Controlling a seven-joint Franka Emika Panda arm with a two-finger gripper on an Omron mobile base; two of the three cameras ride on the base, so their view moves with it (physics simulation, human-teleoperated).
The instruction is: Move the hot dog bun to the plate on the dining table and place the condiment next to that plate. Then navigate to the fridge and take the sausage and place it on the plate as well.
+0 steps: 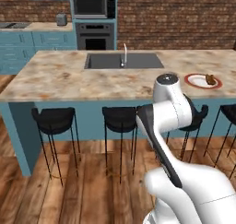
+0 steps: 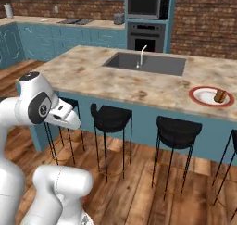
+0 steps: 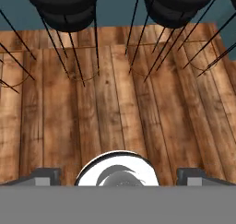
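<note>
Plate [image 1: 203, 81] near dining table [image 1: 69, 78] edge — bun (probably) on it.

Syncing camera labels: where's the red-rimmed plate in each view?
Left base view: plate at the right end of the dining table, a small brown item on it.
Right base view: plate at the table's right, near its front edge.
Hand view: wood floor and stool legs, no plate.
Shared landmark: sink faucet.

Looking down past my gripper [image 3: 118, 174] at a wooden floor.

My two dark fingertips [image 3: 44, 176] sit wide apart at the bottom. Brown floor planks [image 3: 115, 112] run upward to black stools [image 3: 62, 6] on thin legs, against a teal base [image 3: 120, 4].
</note>
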